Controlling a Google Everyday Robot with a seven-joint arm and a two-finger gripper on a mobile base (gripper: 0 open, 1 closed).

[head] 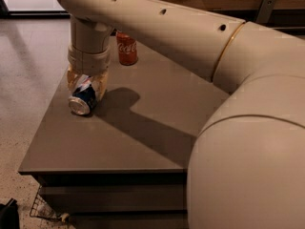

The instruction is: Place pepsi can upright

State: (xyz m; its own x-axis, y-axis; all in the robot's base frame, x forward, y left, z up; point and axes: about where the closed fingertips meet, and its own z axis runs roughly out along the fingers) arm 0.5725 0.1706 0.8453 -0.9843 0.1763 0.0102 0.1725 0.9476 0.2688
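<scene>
The pepsi can [82, 100], dark blue with a silver end facing me, lies on its side near the left edge of the grey table [143, 137]. My gripper [86, 86] comes straight down over it from the cream arm [157, 27]. Its translucent yellowish fingers [71, 79] stand on both sides of the can's far part and press against it. The can still rests on the table top. Its rear half shows between the fingers.
A red Coca-Cola can [127, 48] stands upright at the table's back, behind the gripper. My arm's large elbow [248, 156] fills the right side of the view. The table's left edge is close to the pepsi can. A wire basket [45, 209] sits on the floor below.
</scene>
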